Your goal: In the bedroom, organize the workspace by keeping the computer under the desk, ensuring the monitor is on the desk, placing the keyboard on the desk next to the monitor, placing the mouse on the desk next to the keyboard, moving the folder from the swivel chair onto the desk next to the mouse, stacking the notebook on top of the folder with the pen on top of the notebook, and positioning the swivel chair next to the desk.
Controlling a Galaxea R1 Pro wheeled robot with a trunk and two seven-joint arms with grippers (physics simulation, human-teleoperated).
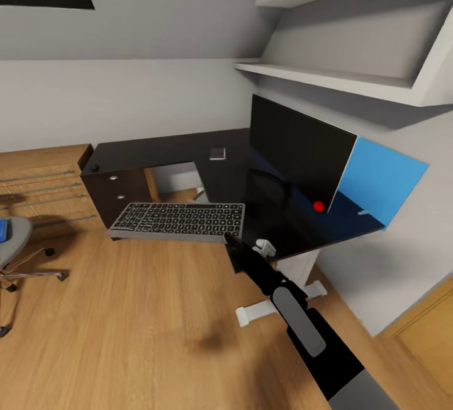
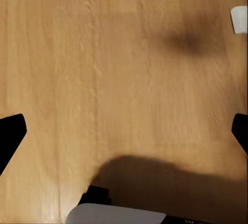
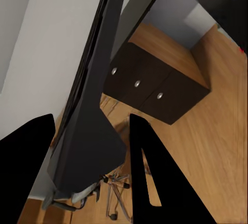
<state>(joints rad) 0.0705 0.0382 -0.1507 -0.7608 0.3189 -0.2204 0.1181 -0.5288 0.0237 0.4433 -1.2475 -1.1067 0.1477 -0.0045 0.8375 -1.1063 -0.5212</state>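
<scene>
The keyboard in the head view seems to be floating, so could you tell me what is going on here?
The right gripper is shut on the keyboard, holding it by one corner in the air beside the desk, not yet resting on it. The monitor already stands on the desk. The left gripper hangs open over bare wooden floor.

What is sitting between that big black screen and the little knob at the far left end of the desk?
In the head view, a small flat grey object lies on the desk top between the monitor and the knob; the rest is bare.
</scene>
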